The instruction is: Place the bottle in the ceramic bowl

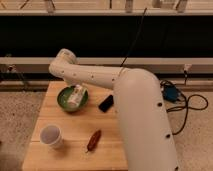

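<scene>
One wooden worktop fills the lower left of the camera view, standing on a speckled floor in front of a dark wall with pale rails. Nearest the front left corner of the worktop stands a white cup, upright, its mouth open to the camera. Behind it and a little to the right, toward the back of the worktop, sits the round green ceramic bowl. The bottle, white with a pale label, lies tilted inside the bowl, leaning toward its right side. The pincer is just above the bowl at the bottle; I cannot tell whether it is gripping the bottle or has let go. Further right, near the front of the worktop, lies a small reddish-brown object, well apart from the cup and the bowl. Behind that, just right of the bowl, lies a flat black object. The thick white robot arm rises at the right and bends left over the worktop. On the floor at far right lie black cables.
</scene>
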Motion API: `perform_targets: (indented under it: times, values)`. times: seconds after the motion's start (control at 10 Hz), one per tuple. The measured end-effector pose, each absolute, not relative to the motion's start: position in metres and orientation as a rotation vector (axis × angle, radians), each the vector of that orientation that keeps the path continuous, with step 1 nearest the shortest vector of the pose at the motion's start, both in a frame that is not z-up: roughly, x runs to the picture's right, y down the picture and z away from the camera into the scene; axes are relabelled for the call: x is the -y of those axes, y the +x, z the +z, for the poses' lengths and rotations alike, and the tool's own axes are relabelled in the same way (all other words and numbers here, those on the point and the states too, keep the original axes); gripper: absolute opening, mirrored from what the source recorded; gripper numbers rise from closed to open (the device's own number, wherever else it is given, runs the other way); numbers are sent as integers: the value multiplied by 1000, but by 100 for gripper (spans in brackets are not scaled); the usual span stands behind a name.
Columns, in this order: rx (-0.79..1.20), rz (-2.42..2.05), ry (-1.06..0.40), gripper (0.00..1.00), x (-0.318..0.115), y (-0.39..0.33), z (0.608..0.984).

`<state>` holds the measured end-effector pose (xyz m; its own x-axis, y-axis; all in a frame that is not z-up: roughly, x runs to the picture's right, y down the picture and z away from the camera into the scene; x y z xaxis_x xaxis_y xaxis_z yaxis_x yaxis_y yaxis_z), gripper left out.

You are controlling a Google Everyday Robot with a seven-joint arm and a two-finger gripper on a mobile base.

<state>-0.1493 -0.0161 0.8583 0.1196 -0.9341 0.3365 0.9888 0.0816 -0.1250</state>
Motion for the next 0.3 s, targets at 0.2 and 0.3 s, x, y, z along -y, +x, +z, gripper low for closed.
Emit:
perform_targets:
  times: [0.2,0.3]
  values:
    - [183,-1451,-352,79,17,-149,858]
    - [182,-1455,-346,80,18,-150,857]
